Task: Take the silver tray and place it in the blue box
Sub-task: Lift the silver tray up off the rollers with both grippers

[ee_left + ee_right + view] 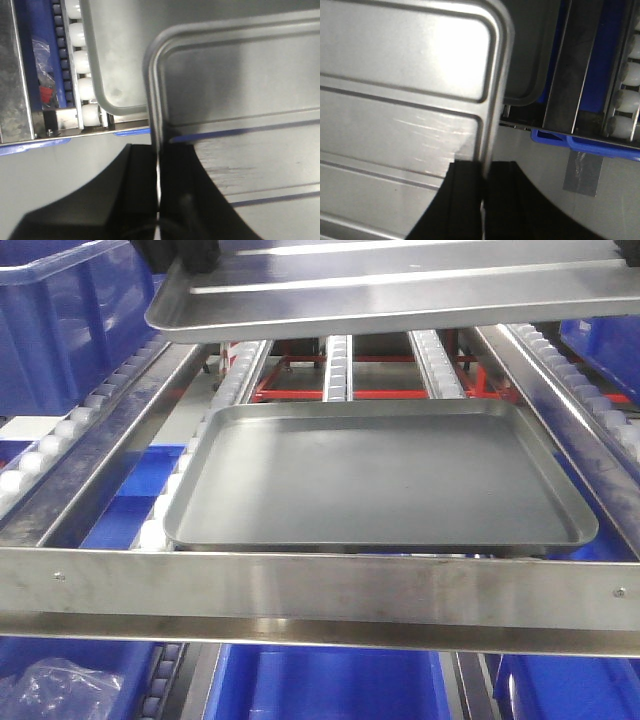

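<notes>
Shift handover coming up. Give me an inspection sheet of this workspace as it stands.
Surface: roller rack, steel front rail.
Job's things: silver tray held above the rack; blue box at far left.
Clutter: grey tray lying on the rollers; plastic bag below the rack.
Grippers: left gripper and right gripper each shut on the silver tray's rim.
Cables: nothing seen.
Surroundings: blue bins under the rack; red frame behind.

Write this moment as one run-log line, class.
left gripper: shut on silver tray rim | right gripper: shut on opposite rim | silver tray: held above grey tray | stage: not yet in blue box
</notes>
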Motion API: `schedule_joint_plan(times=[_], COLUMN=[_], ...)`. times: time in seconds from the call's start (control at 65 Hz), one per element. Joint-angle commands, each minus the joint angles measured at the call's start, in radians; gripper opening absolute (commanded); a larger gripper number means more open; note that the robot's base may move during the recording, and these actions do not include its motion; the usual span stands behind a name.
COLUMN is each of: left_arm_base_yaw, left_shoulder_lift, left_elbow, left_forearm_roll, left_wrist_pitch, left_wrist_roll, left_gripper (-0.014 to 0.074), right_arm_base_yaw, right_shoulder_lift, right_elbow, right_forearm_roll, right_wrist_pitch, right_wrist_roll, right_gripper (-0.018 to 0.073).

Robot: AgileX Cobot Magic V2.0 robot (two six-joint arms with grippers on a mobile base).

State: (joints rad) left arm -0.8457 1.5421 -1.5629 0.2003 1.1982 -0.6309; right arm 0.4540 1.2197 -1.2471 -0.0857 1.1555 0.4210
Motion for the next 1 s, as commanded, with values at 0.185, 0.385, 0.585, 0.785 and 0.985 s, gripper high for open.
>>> schedule_joint_plan(times=[0.185,0.385,0.585,0.785,0.985], left_arm_base_yaw=[-0.012,-0.012,-0.012,-0.012,-0.012], left_shoulder_lift=[-0.041,-0.041,-0.041,-0.041,-0.041], left_elbow=[-0.020,-0.020,-0.020,-0.020,-0.020], left_forearm_roll=[0.043,0.043,0.043,0.043,0.043], left_wrist_pitch=[0.029,0.029,0.028,0.028,0.028], left_wrist_roll=[0.042,0.042,0.042,0.042,0.042], left_gripper=[-0.0097,-0.0097,-0.0097,-0.0098,-0.0098], right_arm_base_yaw=[-0.003,-0.003,-0.003,-0.003,-0.003], right_shoulder_lift=[-0.029,-0.029,-0.029,-0.029,-0.029], right_elbow=[-0.029,-0.029,-0.029,-0.029,-0.029], right_forearm_roll=[-0.057,-0.057,-0.057,-0.057,-0.057], right_wrist_pitch=[-0.036,-0.037,-0.037,-0.037,-0.037], right_wrist_roll=[-0.020,-0.020,-0.020,-0.020,-0.020], right_gripper=[0.0057,0.0057,0.0057,0.0057,0.0057])
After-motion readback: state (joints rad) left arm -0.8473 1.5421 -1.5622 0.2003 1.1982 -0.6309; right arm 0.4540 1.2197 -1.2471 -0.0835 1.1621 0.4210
